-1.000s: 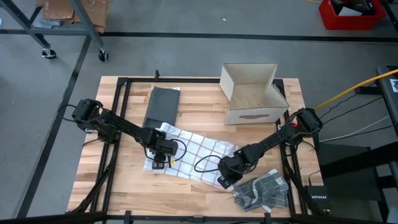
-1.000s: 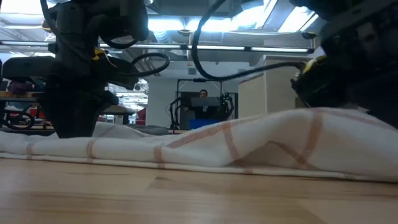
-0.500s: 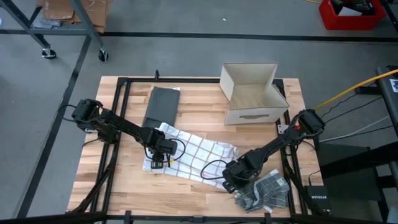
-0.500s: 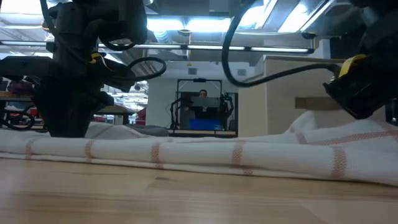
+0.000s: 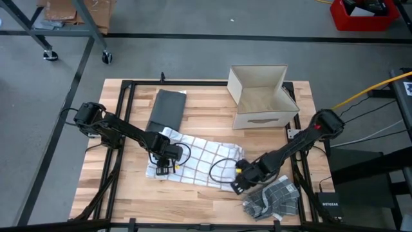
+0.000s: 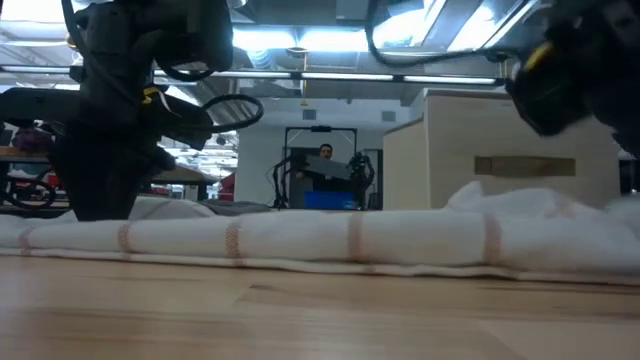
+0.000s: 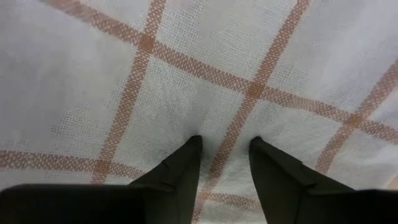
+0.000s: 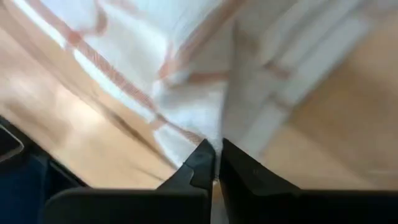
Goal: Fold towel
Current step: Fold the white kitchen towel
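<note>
2 hands work the checked towel (image 5: 196,161) lying mid-bench (image 5: 129,200): the right hand (image 5: 239,185), pinched tight on the towel's near right corner, has drawn it slightly to the right, flattening the hump seen a second ago. The left hand (image 5: 162,169), fingers (image 7: 180,171) narrowly apart, presses the left end. Already folded in half lengthwise

right end effector (image 5: 239,185) drew the towel (image 5: 199,160) corner slightly to the right, raised fold now flattened; left end effector (image 5: 162,169) fingers narrowed slightly.
</note>
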